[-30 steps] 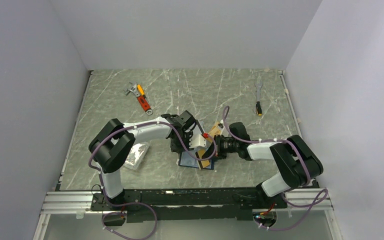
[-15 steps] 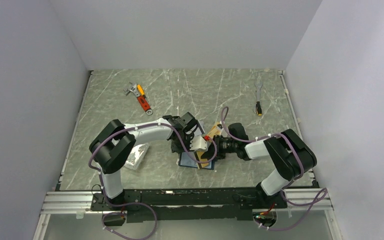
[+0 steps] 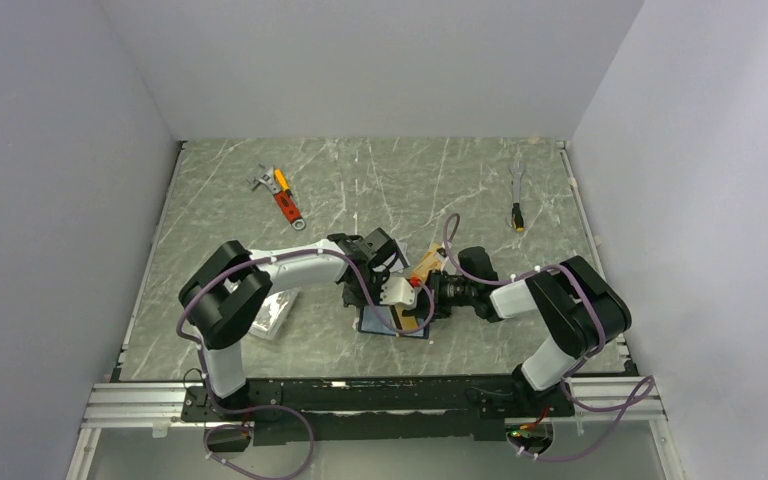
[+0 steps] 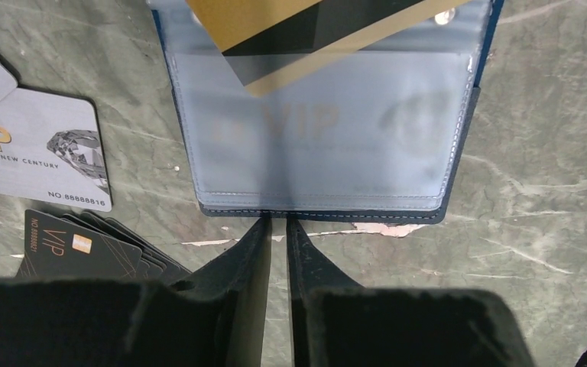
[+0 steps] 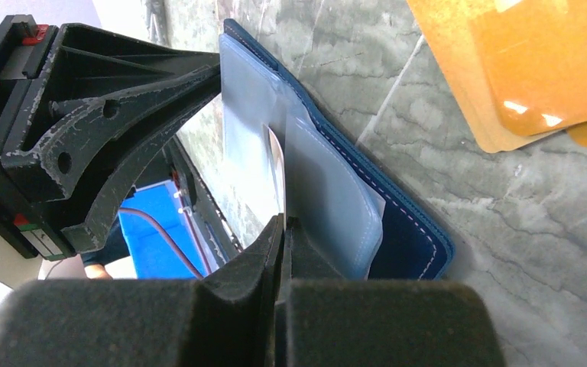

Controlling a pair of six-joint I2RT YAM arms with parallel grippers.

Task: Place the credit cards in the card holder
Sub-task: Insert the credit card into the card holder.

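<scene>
The right pincer (image 5: 281, 222) is clamped on the orange-gold card (image 4: 290, 38), whose corner sits in the card holder (image 4: 321, 138). The left pincer (image 4: 277, 229), a slit apart, meets the holder's near edge; I cannot tell if it grips. The silver card (image 4: 38, 153) and the black card (image 4: 69, 248) lie beside it on the bench (image 4: 543, 191).

silver card (image 4: 38, 153) reads "no.88888816"; black card (image 4: 69, 248) "vip".

Work surface: a table (image 3: 380, 190) with a grey-green marble-pattern top and pale veining. Enclosure: plain white panels, namely the 9 o'clock wall (image 3: 50, 200), the 12 o'clock wall (image 3: 380, 60) and the 3 o'clock wall (image 3: 700, 200). An aluminium rail (image 3: 130, 403) spans the 6 o'clock edge. Illumination is even and diffuse, and shadows are soft.
</scene>
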